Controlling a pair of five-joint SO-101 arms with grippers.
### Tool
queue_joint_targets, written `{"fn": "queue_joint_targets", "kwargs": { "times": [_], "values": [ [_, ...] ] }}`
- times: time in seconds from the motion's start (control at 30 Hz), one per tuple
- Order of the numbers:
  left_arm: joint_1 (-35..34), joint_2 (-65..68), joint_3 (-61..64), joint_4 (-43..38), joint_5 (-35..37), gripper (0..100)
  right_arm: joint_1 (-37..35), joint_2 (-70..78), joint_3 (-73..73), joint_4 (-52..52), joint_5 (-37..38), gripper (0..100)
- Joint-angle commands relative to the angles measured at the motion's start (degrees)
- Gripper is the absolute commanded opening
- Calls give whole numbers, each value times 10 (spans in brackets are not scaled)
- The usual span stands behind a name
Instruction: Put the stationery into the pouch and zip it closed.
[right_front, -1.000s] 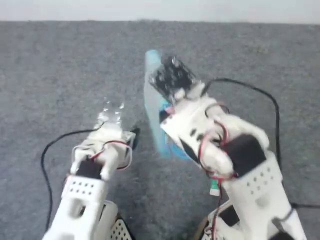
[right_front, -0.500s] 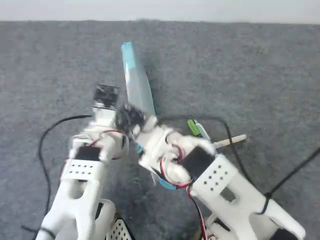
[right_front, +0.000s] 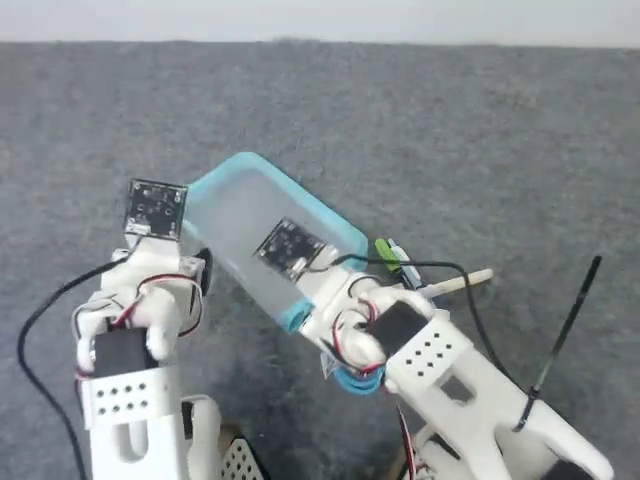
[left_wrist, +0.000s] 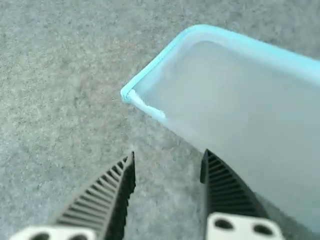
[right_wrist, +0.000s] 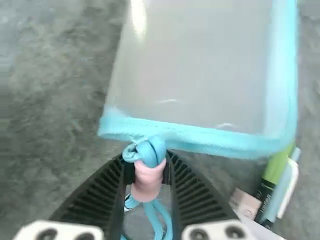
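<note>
While the translucent, turquoise-edged pouch (right_front: 235, 225) lay on the grey felt desk (right_front: 480, 130) beside the green marker (right_front: 385, 252), its pink cord pull (right_wrist: 146, 152) was clenched by the right hand (right_wrist: 147, 165), and the released left hand (left_wrist: 168, 157) would best be closed on the pouch's near corner as an anchor.

I can read nothing here. The pouch (right_front: 235, 225) face is plain, and the green pen (right_front: 384, 252) is too small to tell.

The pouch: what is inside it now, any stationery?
Nothing shows through the frosted pouch. The green marker lies outside, beside it. In the high view the right arm covers its near end, at the right end effector.
</note>
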Motion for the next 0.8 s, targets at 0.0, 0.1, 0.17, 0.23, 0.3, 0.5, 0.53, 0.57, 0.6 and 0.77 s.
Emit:
{"fn": "queue_joint_targets", "kwargs": {
  "times": [0.0,0.1,0.17,0.23,0.3,0.5,0.53,0.57,0.6,0.77],
  "values": [
    [13,-23,-32,15,-16,235,29,-23,-22,-8,-9,6],
    [84,-25,-20,40,-18,258,32,-22,-49,-2,-9,6],
    [127,-26,-19,60,-18,267,32,-22,-77,24,-8,6],
    [156,-26,-19,69,-18,269,33,-22,-109,58,-8,6],
    [186,-27,-16,75,-18,269,33,-22,-126,75,-8,6],
    [249,-27,-1,63,-18,269,33,-22,-129,78,-7,6],
    [254,-27,-1,62,-18,269,33,-22,-129,77,-7,6],
    [258,-27,-1,62,-18,269,33,-22,-129,75,-7,6],
    [259,-27,-1,62,-18,269,33,-22,-129,73,-7,6],
    [256,-27,-5,66,-17,267,45,-22,-130,59,-26,6]
  ]
}}
